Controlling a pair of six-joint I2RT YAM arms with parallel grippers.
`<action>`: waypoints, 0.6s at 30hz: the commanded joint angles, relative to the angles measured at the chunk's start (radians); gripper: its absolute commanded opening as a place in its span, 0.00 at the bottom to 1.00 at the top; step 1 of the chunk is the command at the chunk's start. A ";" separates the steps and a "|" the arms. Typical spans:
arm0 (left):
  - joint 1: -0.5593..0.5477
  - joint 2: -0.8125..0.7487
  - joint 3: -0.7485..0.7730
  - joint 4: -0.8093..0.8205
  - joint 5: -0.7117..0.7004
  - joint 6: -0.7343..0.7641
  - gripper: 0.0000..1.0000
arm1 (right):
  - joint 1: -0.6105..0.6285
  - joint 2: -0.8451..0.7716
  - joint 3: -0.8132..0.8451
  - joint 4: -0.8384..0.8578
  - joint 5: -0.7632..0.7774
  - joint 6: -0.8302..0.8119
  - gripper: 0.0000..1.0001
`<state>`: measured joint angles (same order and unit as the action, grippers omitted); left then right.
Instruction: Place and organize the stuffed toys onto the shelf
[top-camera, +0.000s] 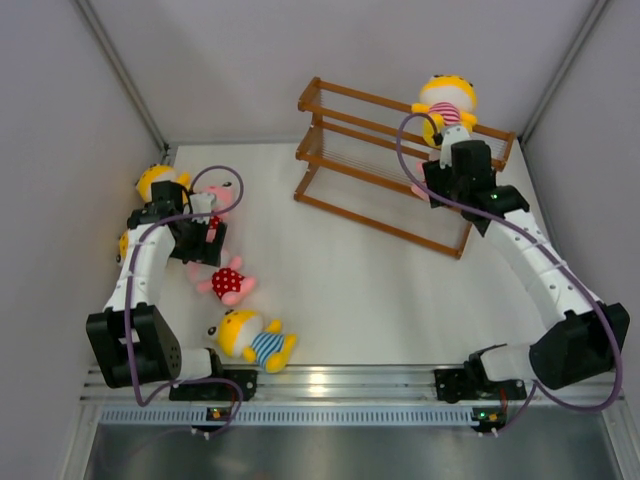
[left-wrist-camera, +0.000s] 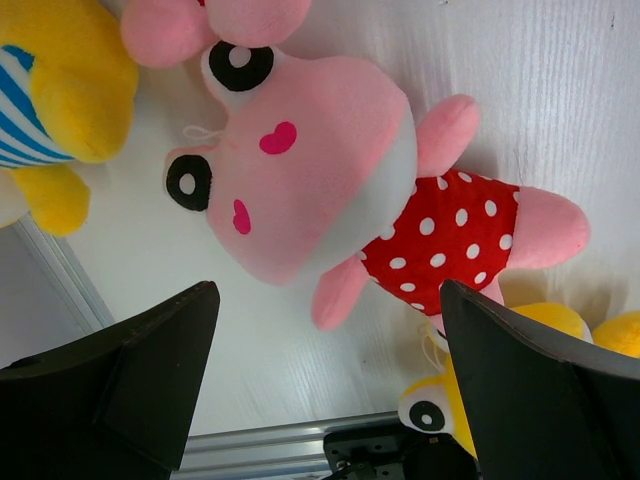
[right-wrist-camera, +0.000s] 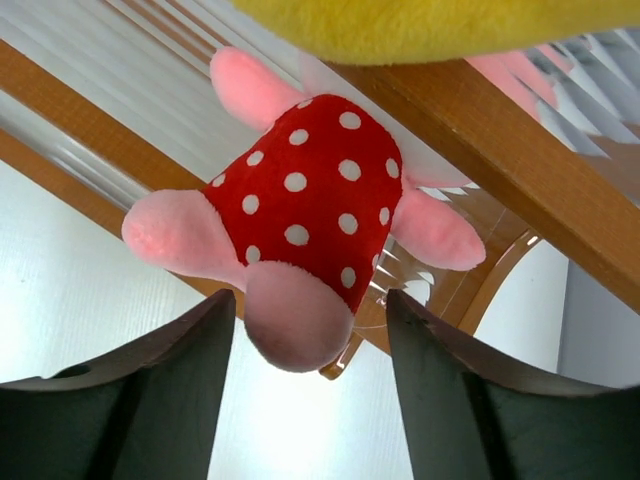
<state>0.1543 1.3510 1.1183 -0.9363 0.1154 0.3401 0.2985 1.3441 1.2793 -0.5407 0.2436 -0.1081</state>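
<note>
The wooden shelf (top-camera: 390, 165) stands at the back right. A yellow pink-striped doll (top-camera: 447, 103) sits on its top tier. My right gripper (top-camera: 446, 162) is open at the shelf's right end; in the right wrist view (right-wrist-camera: 310, 335) its fingers stand either side of a foot of a pink red-dotted doll (right-wrist-camera: 300, 200), which lies on a lower tier. My left gripper (top-camera: 207, 228) is open just short of another pink red-dotted doll (left-wrist-camera: 320, 180) lying on the table at the left (top-camera: 218, 200), with the gripper (left-wrist-camera: 325, 340) empty.
A yellow blue-striped doll (left-wrist-camera: 50, 110) lies beside the left pink doll, and another yellow doll (left-wrist-camera: 470, 400) is by my right finger. A third pink doll (top-camera: 230, 283) lies farther back, and a yellow blue-striped doll (top-camera: 250, 340) lies nearer the front. Grey walls enclose the table.
</note>
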 joint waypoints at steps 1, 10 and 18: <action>-0.002 -0.003 0.021 0.017 0.023 0.020 0.98 | -0.012 -0.072 0.046 -0.004 0.017 0.008 0.64; 0.024 0.118 0.017 0.019 0.006 0.161 0.98 | 0.013 -0.190 0.092 -0.091 -0.061 0.021 0.77; 0.041 0.312 0.112 0.085 0.090 0.175 0.89 | 0.066 -0.214 0.118 -0.168 -0.144 0.012 0.77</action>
<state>0.1894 1.6569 1.1870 -0.9134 0.1547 0.4885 0.3344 1.1454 1.3560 -0.6617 0.1513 -0.1009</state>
